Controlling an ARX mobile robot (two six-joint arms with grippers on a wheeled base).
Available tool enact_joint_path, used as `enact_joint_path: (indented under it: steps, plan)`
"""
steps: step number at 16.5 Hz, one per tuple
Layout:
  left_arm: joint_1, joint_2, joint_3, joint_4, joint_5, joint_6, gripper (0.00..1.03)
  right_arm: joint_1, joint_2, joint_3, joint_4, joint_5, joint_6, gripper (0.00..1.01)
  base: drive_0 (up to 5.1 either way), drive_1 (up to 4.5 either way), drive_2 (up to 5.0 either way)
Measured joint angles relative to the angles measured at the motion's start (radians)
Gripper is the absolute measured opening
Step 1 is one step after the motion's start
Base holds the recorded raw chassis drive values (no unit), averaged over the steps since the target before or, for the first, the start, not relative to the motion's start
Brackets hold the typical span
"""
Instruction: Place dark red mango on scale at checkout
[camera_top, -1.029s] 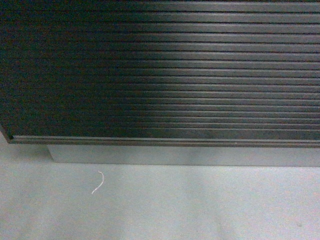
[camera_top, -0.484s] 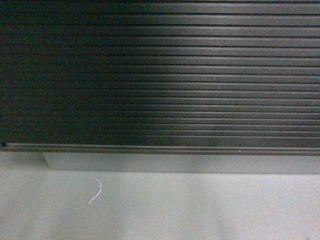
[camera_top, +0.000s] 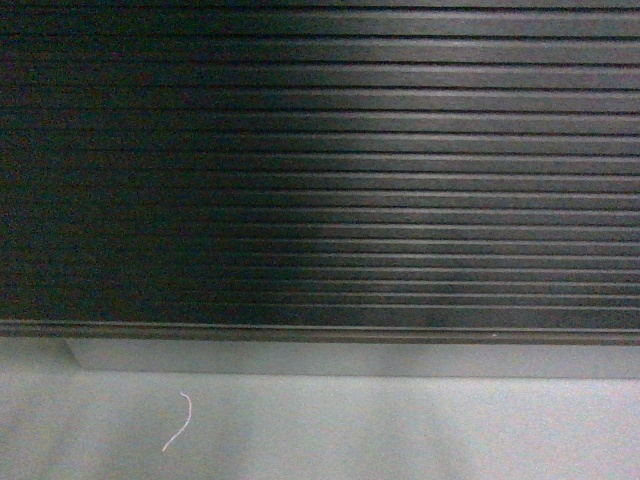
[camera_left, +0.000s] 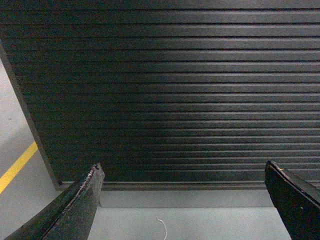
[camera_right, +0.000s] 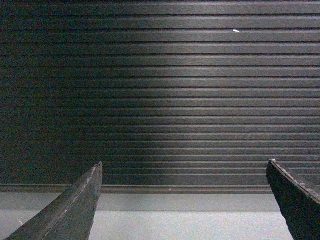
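Observation:
The checkout (camera_top: 330, 170) fills the head view as a dark, horizontally ribbed front on a grey plinth (camera_top: 350, 358). The same ribbed front (camera_left: 165, 90) faces the left wrist camera, and it (camera_right: 160, 90) also fills the right wrist view. My left gripper (camera_left: 182, 172) is open with nothing between its fingers. My right gripper (camera_right: 184, 170) is open too and holds nothing. Neither gripper shows in the head view. The dark red mango and the scale are out of view.
Grey floor (camera_top: 400, 430) runs along the plinth, with a thin white thread (camera_top: 178, 422) lying on it at the left. The counter's left end (camera_left: 30, 125) shows in the left wrist view, beside a yellow floor line (camera_left: 17, 166).
The counter's bottom edge, the plinth and the thread have slid down and leftward in the head view; the counter's left corner has left the frame.

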Motion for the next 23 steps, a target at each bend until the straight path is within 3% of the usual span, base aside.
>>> enact_joint_path:
  steps: [9,23]
  plan:
    - [0.000,0.000,0.000,0.000,0.000,0.000,0.98,0.000,0.000,0.000,0.000,0.000,0.000,0.98,0.0,2.11,-2.1]
    - [0.000,0.000,0.000,-0.005,0.000,0.000,0.98,0.000,0.000,0.000,-0.004,0.000,0.000,0.98,0.0,0.00,0.0]
